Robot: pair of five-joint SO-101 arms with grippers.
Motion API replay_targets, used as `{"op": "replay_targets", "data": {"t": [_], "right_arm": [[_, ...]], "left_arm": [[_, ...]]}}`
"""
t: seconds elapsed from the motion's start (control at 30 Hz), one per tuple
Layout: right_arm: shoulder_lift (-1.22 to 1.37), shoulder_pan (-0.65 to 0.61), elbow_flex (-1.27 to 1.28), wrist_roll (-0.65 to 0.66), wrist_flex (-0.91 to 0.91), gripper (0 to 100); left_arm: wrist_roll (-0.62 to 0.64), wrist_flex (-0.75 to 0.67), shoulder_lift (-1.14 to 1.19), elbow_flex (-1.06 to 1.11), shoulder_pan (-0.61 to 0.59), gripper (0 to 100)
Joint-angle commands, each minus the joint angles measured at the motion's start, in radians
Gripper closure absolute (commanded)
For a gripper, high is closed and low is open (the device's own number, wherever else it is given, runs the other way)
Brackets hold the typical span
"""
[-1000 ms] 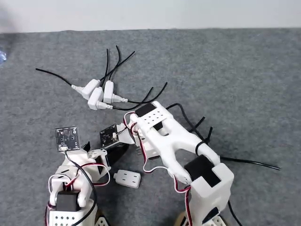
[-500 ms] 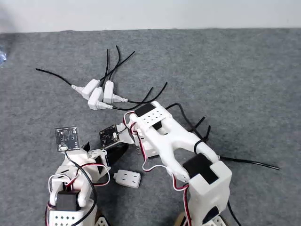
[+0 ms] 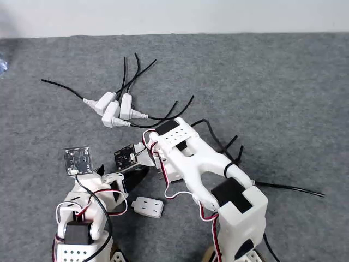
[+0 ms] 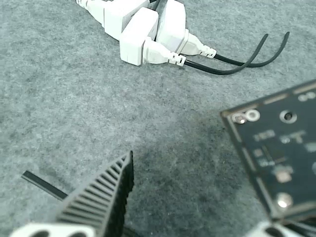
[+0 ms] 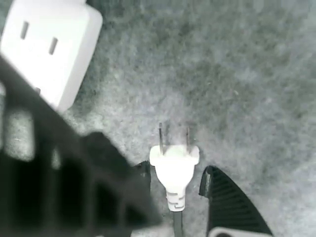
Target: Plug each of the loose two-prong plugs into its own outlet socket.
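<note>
The right gripper (image 5: 175, 170) straddles the plug (image 5: 174, 165), jaws apart (prongs pointing away), probably so a grasp leaves them free.

Light is soft, even, from overhead; the room is bright. High view: grey carpet (image 3: 283, 82) evenly lit, no glare. White shell of the right arm (image 3: 202, 158) bright, not washed out; a dark, soft-edged shadow pools beneath its front end. Left wrist view: broad faint shadow on the carpet beside the circuit board (image 4: 276, 148); joined plugs (image 4: 148, 29) well lit. Right wrist view dimmer: loose plug (image 5: 174, 170) pale on shaded carpet, socket block (image 5: 47, 47) brightest.
</note>
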Motion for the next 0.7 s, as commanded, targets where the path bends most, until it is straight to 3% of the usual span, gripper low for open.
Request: {"op": "replay_targets", "data": {"t": [0.0,0.13,0.3,0.67], "right_arm": [[0.018,-0.033,0.011,0.014,-0.005,86.5],[0.019,-0.041,0.014,0.014,-0.021,99.6],[0.012,-0.042,0.015,0.008,-0.027,98.9],[-0.194,-0.045,-0.014,-0.161,0.048,99.0]], "left_arm": [[-0.005,0.0,-0.008,-0.012,-0.003,54],[-0.005,0.0,-0.008,-0.012,-0.003,54],[-0.005,0.0,-0.008,-0.012,-0.003,54],[-0.005,0.0,-0.008,-0.012,-0.002,54]]}}
